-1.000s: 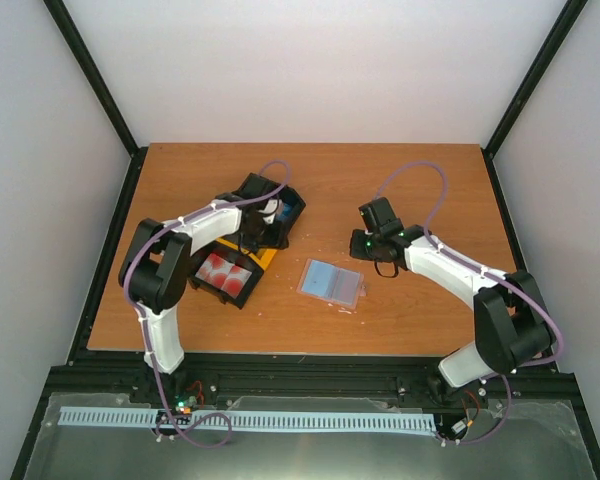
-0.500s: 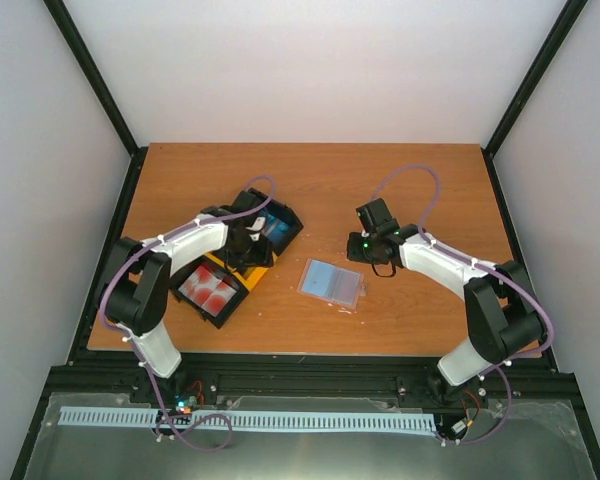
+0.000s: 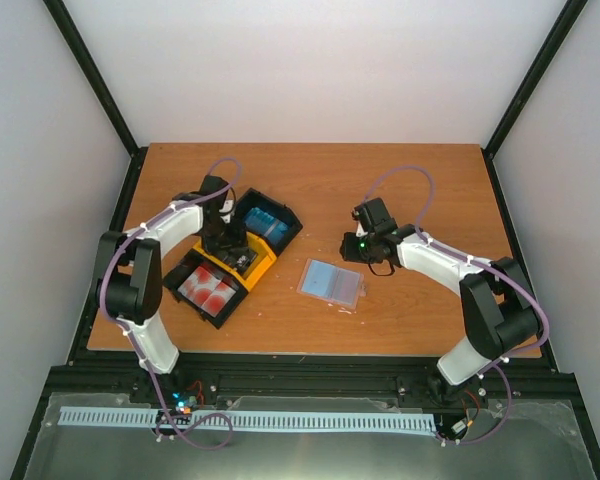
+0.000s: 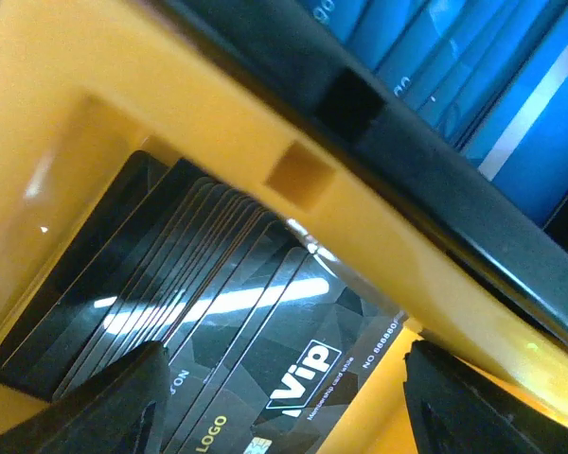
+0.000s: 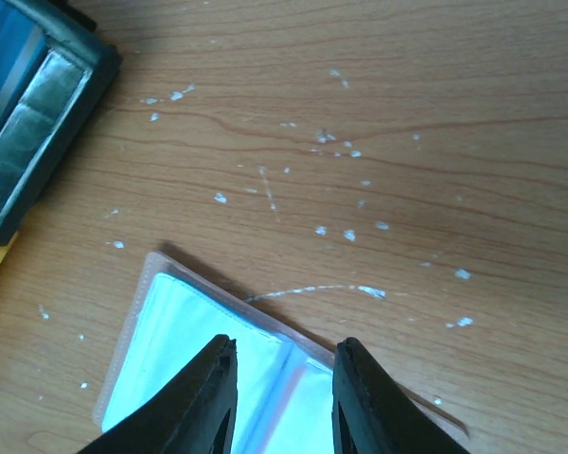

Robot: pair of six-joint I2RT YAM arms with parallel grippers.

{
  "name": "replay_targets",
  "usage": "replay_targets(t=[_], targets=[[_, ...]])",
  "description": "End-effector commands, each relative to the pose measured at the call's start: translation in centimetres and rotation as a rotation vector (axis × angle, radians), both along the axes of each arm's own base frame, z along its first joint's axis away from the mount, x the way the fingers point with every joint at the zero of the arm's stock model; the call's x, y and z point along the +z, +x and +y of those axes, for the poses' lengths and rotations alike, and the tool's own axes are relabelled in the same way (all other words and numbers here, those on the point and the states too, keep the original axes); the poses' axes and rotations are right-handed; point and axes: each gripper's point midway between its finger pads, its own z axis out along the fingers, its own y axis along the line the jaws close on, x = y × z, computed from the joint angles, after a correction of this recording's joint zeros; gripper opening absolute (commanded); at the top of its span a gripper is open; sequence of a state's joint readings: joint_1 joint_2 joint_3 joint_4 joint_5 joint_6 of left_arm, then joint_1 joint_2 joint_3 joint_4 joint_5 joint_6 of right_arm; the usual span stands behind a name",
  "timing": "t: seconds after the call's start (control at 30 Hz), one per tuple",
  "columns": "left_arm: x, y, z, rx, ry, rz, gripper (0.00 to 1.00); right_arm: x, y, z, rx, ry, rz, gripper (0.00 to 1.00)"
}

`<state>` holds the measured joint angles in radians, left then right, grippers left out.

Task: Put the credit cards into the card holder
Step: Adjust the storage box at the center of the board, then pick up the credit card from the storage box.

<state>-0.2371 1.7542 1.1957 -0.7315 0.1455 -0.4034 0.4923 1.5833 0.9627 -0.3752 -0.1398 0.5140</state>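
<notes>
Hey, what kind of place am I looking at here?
Probably a robot test cell, not a home or shop: plain white walls on black framing enclose a wooden table, with the left arm and right arm bolted at its near edge.

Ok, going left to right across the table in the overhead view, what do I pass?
Red cards → blue cards → card holder.

wooden table [image 3: 310, 170], plain white walls [image 3: 320, 70], black frame posts [image 3: 88, 70], grey metal ledge [image 3: 310, 455] at near edge
</notes>
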Motion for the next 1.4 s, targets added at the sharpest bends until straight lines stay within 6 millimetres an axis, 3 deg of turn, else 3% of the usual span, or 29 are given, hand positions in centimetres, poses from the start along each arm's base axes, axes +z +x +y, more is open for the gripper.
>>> replay_targets(t=[0.0, 0.17, 0.5, 0.6, 0.77, 0.93, 1.13, 1.37], targets=[[-0.2, 1.6, -0.5, -0.108, -0.022, -0.020, 0.70, 0.6, 0.0, 1.6, 0.104, 0.035, -0.041, 0.30], [-0.8, 1.4, -1.2, -0.183, -0.042, -0.007, 0.66, 0.4, -0.8, 3.4, 0.197, 0.024, -0.054, 0.30], [-0.6, 1.4, -2.5, -0.191, -0.120, 0.026, 0.45, 0.3, -1.1, 6.7, 0.316, 0.004, -0.067, 0.30], [-0.2, 1.4, -3.1, -0.190, -0.155, 0.029, 0.45, 0.2, -1.0, 6.7, 0.317, -0.002, -0.068, 0.30], [-0.4, 2.3, -1.4, -0.156, -0.051, 0.002, 0.56, 0.0, -1.1, 6.6, 0.317, -0.009, -0.065, 0.30], [-1.7, 2.7, -0.9, -0.162, -0.013, 0.008, 0.58, -0.3, -1.2, 6.6, 0.328, -0.012, -0.060, 0.30], [-2.6, 2.5, -1.3, -0.199, -0.029, 0.025, 0.57, -0.6, -2.0, 8.0, 0.412, -0.038, -0.070, 0.31], [-2.2, 1.8, -2.7, -0.223, -0.114, 0.054, 0.50, -1.0, -2.4, 10.2, 0.495, -0.101, -0.099, 0.31]])
